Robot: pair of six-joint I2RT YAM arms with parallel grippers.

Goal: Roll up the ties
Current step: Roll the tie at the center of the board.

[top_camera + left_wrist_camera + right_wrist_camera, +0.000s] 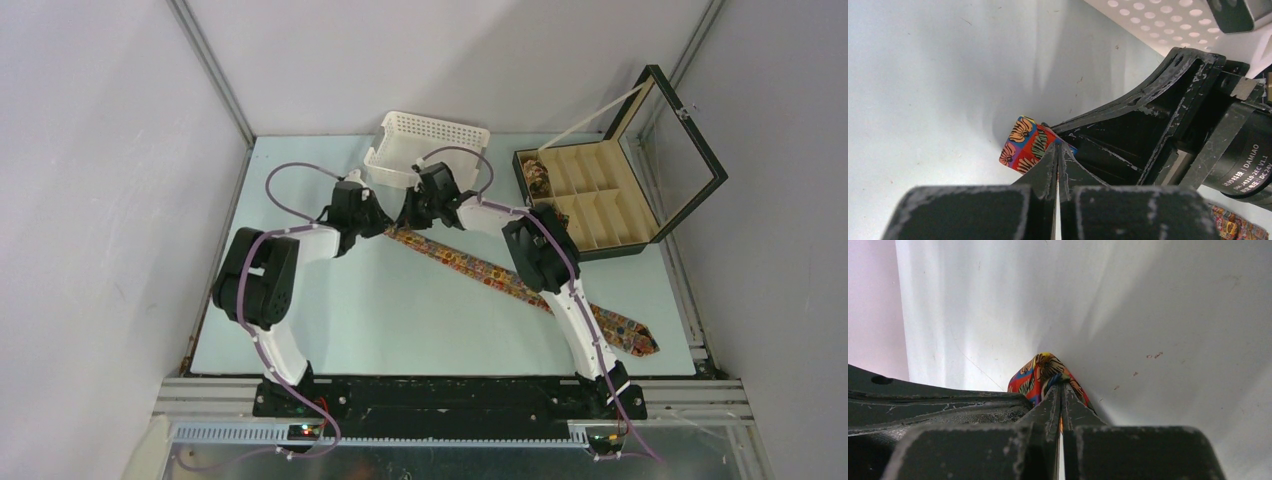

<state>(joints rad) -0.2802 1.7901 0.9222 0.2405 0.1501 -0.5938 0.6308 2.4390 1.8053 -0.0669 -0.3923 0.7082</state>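
Observation:
One patterned red-orange tie (500, 275) lies flat and diagonal on the table, its wide end at the near right and its narrow end near the table's far middle. My left gripper (386, 226) and right gripper (404, 222) meet at that narrow end. In the left wrist view the left gripper (1058, 148) is shut on the tie's end (1023, 142). In the right wrist view the right gripper (1062, 386) is shut on a folded bit of the tie (1039, 371). A coiled tie (535, 177) sits in the black box's far-left compartment.
A white perforated basket (440, 135) stands tilted just behind both grippers and shows in the left wrist view (1158, 20). The black compartmented box (600, 195) with its glass lid (690, 135) raised stands at the far right. The right arm crosses over the tie.

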